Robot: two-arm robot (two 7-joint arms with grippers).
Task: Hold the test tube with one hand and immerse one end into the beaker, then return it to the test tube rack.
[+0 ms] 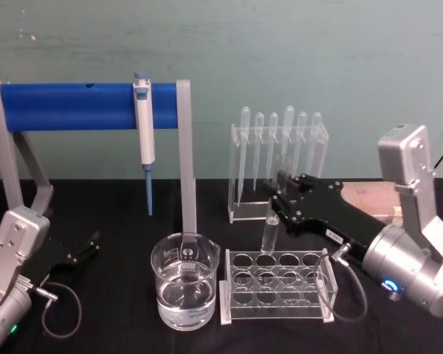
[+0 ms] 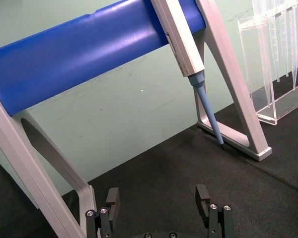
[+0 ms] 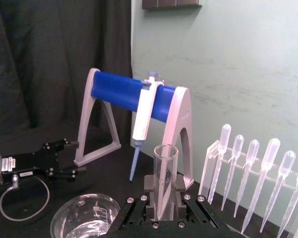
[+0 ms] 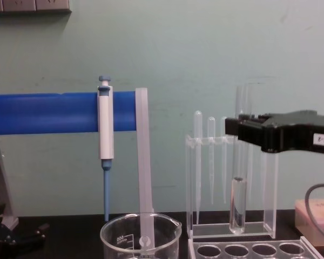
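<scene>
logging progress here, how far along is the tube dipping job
Done: the right gripper is shut on the clear glass test tube, held upright above the clear plastic rack. Left: lowering it into the rack and letting go. The left gripper rests open.

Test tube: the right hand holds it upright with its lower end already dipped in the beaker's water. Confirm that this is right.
Not right. The right hand does hold the test tube upright, but its lower end hangs over the clear rack, beside the beaker, not in the water. The head view shows it.
</scene>
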